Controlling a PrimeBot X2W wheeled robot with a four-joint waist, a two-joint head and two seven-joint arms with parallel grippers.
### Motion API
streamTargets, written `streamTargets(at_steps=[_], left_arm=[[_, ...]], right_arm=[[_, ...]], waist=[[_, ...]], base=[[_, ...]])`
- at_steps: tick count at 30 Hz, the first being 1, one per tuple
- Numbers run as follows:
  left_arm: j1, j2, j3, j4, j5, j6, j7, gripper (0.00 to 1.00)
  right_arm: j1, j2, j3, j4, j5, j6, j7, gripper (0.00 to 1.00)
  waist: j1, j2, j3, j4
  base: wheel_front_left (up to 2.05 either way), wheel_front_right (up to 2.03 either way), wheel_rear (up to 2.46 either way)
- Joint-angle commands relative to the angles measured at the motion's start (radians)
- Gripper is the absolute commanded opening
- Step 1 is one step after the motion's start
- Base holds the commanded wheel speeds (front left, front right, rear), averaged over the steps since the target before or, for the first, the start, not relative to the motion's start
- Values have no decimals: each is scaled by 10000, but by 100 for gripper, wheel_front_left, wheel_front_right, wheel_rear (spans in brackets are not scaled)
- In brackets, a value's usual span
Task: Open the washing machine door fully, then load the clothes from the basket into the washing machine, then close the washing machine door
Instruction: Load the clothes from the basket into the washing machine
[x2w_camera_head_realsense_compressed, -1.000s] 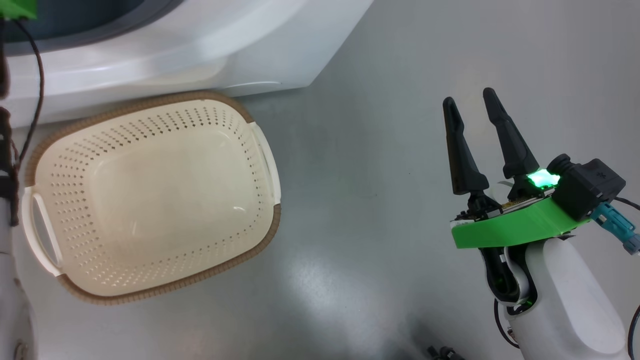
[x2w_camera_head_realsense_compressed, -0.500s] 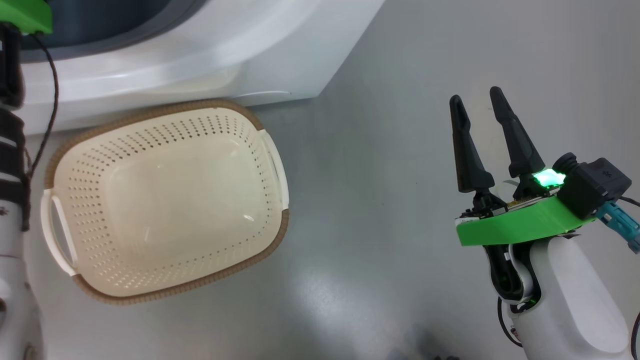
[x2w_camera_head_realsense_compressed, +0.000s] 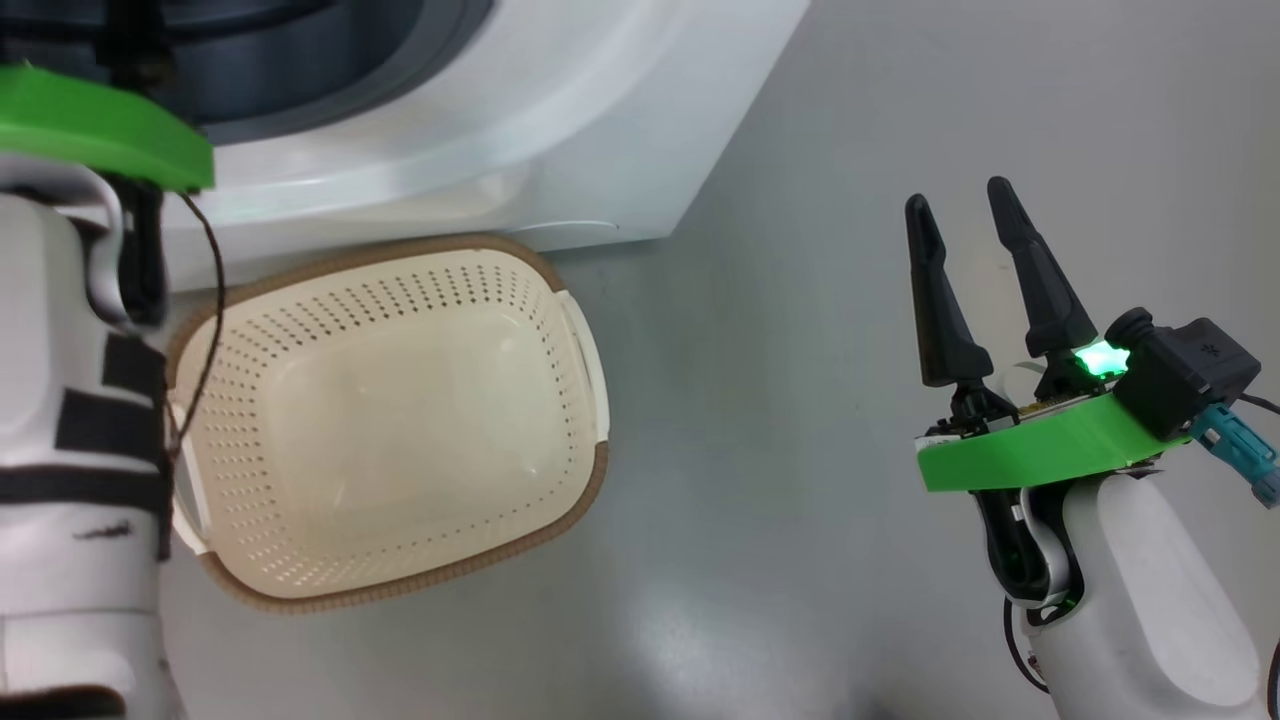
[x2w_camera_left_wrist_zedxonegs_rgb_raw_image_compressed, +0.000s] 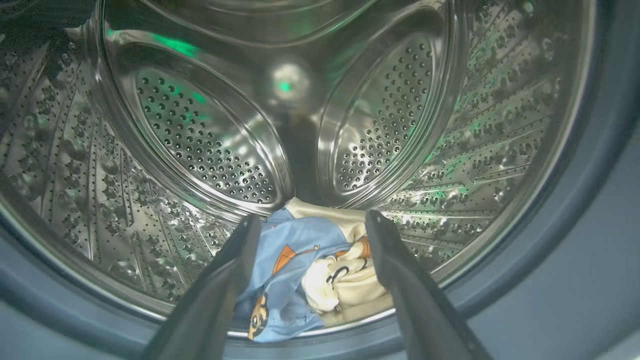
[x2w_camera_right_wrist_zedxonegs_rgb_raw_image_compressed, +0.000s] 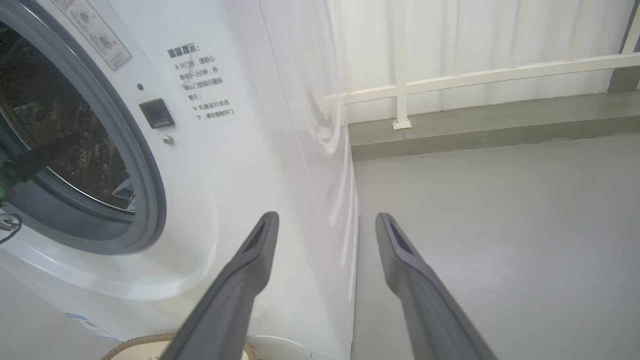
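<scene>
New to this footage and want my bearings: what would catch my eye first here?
The clothes, light blue and cream, lie low at the front of the drum, framed by the fingers of the open left gripper. The basket sits with nothing in it on the grey floor before the washing machine, and the open right gripper hangs over the floor to its right.

Grey floor (x2w_camera_head_realsense_compressed: 760, 300), white railing (x2w_camera_right_wrist_zedxonegs_rgb_raw_image_compressed: 475, 77)

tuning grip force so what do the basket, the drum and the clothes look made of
The basket: likely moulded plastic, cream, slightly glossy, with neat rows of holes and a brown woven-look rim. The drum: looks like polished steel, mirror-bright and perforated. The clothes: soft matt fabric, creased and slumped.
</scene>
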Motion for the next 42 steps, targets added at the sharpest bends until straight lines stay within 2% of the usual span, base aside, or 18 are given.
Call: streamTargets(at_steps=[1,8,12,31,42], left_arm=[[384,313,169,-449,121,8,-57,100],[1672,-220,703,-1306,64,8,-57,100],[2435,-378,697,-1684,78,8,-57,100],[5608,-901,946,-3093,554,8,-57,100],[7190,-878,1009,-3695,694,8,-57,100]], right_arm=[[301,49,88,-183,-128,44,-78,100],[509,49,-4,-78,-353,44,-78,100],[720,-12,-22,-2,-372,44,-78,100],[2050,-558,-238,189,-185,44,-78,100],[2965,-694,-526,147,-149,44,-78,100]], waist=[[0,0,-220,168],[0,0,-800,515],[0,0,-1191,685],[0,0,-3070,1341],[0,0,-3957,1701]], base=[[0,0,0],[0,0,0],[0,0,0],[0,0,0],[0,0,0]])
